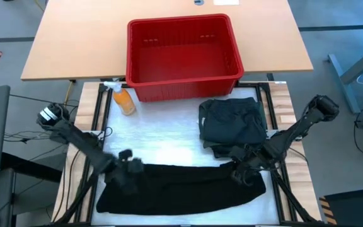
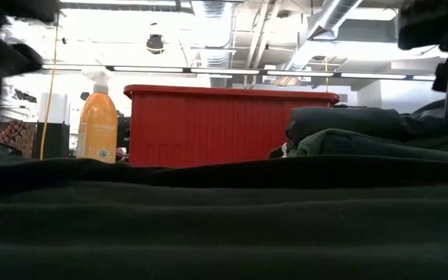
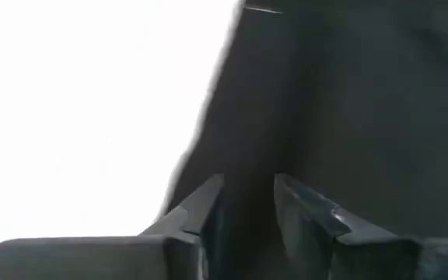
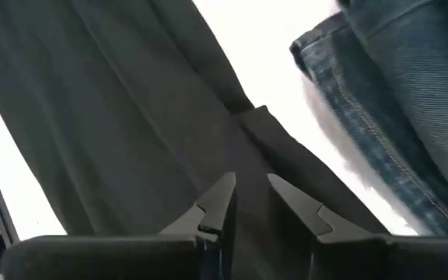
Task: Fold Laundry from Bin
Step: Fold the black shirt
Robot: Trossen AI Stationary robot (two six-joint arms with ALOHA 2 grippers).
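High view: my left gripper [image 1: 128, 165] and right gripper [image 1: 243, 169] sit at the long black cloth's [image 1: 181, 188] two ends, near side of the bin [image 1: 183, 83] — both narrowly parted, gripping nothing I can see — so I'd pinch both corners evenly before folding.

Two slim, dark, jointed robot arms. The left arm [image 1: 74, 135] is black, with a rounded pale grey and white joint housing near its shoulder and thin black cables trailing beside it. The right arm [image 1: 295, 132] is matte black with a bulky rounded elbow joint. Each tool, left [image 3: 247, 206] and right [image 4: 249, 204], has two dark grey, wedge-shaped fingers tapering to blunt tips on a flat dark crossbar.
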